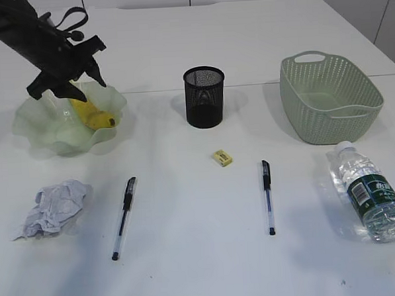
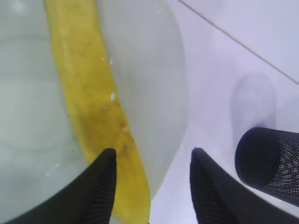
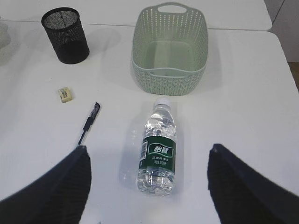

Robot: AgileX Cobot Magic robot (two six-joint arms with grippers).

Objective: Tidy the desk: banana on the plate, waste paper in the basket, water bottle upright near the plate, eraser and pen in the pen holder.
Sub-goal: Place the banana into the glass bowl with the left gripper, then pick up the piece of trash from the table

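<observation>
The banana (image 1: 94, 115) (image 2: 88, 93) lies in the pale green glass plate (image 1: 54, 132) (image 2: 28, 116) at the back left. My left gripper (image 1: 88, 87) (image 2: 153, 150) hovers just over the plate's right rim, open, one finger above the banana's end and not gripping it. The water bottle (image 1: 370, 193) (image 3: 159, 163) lies on its side at the right, cap toward the green basket (image 1: 331, 101) (image 3: 164, 81). My right gripper (image 3: 148, 148) hangs wide open above the bottle. Crumpled waste paper (image 1: 55, 208), two pens (image 1: 124, 218) (image 1: 267, 196), a yellow eraser (image 1: 222, 158) and the black mesh pen holder (image 1: 205, 96) rest on the table.
The right arm is outside the exterior view. In the right wrist view the eraser (image 3: 65, 94) and one pen (image 3: 88, 122) lie left of the bottle, with the pen holder (image 3: 65, 35) behind them. A seam in the table runs just behind the basket.
</observation>
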